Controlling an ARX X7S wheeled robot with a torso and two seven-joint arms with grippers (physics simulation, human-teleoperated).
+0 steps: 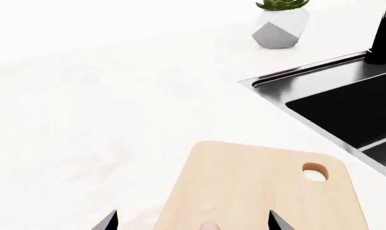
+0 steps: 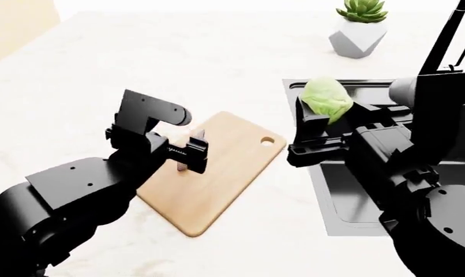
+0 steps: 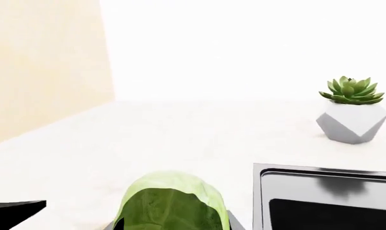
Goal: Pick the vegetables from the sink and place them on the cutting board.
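Observation:
The light-tan cutting board lies on the white counter left of the black sink. My left gripper hovers over the board, jaws wide apart. The pinkish-brown tuber shows between them. In the left wrist view only its tip shows between the fingertips of the gripper, touching neither, over the board. My right gripper is shut on the round light-green sprout and holds it above the sink's left rim. The sprout fills the jaws in the right wrist view.
A spiky green succulent in a white faceted pot stands at the back of the counter, left of the tall black faucet. The sink's steel rim runs beside the board's hole corner. A tan wall rises at the far left.

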